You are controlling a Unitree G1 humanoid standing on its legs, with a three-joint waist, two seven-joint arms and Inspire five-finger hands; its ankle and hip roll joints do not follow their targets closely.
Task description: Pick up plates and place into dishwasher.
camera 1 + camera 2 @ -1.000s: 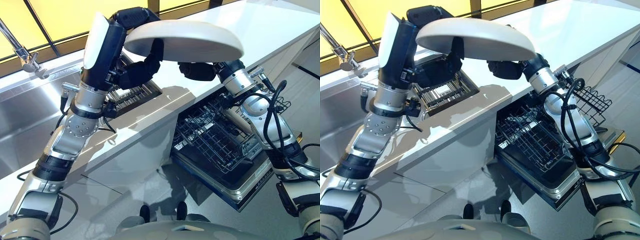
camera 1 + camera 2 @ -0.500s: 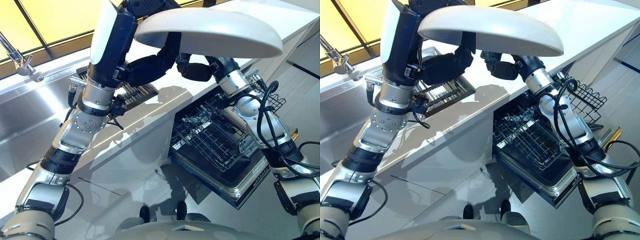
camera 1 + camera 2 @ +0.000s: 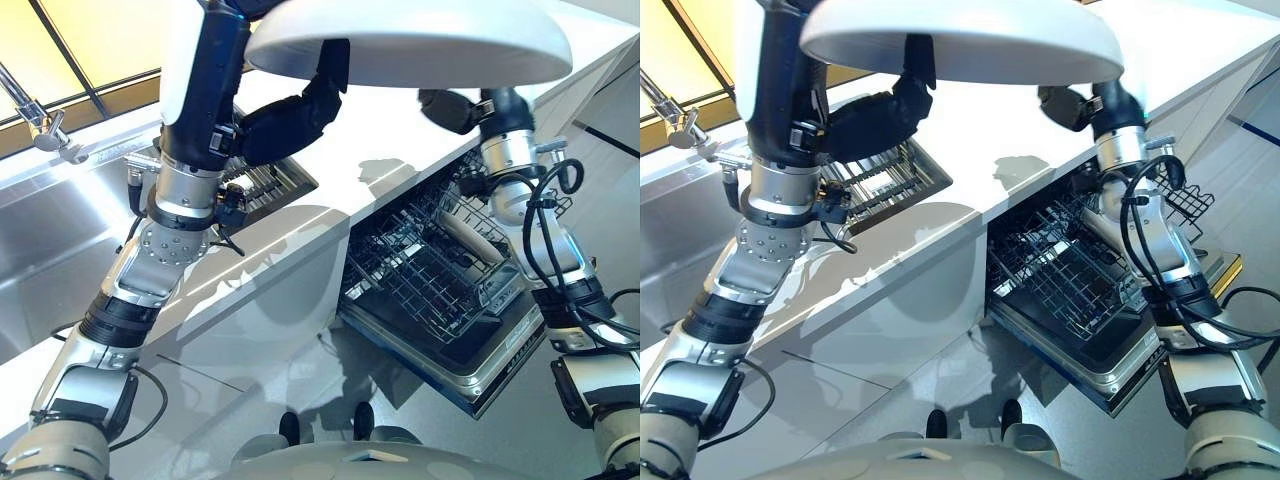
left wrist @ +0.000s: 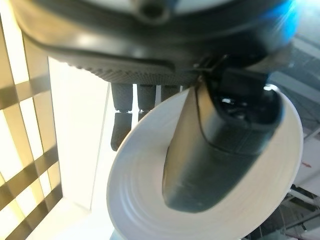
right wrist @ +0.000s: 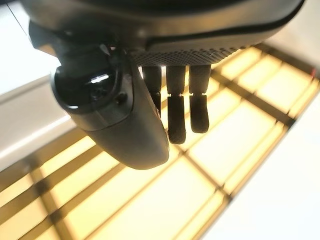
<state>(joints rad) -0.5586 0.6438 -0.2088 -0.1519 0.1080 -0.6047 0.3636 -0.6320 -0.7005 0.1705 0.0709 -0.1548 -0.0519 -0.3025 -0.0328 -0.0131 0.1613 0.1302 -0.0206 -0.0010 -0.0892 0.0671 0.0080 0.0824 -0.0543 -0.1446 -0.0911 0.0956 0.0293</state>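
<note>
In the left eye view a plate [image 3: 420, 40] is held high over the counter [image 3: 400, 150], seen from below: it is plain white, round and shallow, with a smooth underside and no pattern or writing to be read on it. The left hand [image 3: 290, 115] grips it near its left rim, dark fingers curled up under the plate. The right hand [image 3: 450, 108] sits just below the plate's right part, apart from it, above the counter's front edge. Below that edge the dishwasher [image 3: 450, 330] stands with its door down and a dark wire rack [image 3: 420, 275] pulled out. A steel sink [image 3: 60, 220] with a tap [image 3: 40, 115] lies at the counter's left end, and a slotted drain rack [image 3: 270, 185] sits between sink and counter top. The right eye view shows the same layout, the plate [image 3: 960, 40] still above the counter and not over the rack. In the left wrist view the plate's [image 4: 150, 200] inner face shows faint concentric rings; the thumb [image 4: 210, 160] presses across it while the fingers [image 4: 122, 115] reach behind the rim, so the hand is pinching the plate. In the right wrist view the right hand [image 5: 125, 115] holds nothing, its fingers [image 5: 177, 107] hanging loosely extended against a yellow-lit window grid [image 5: 150, 200].
</note>
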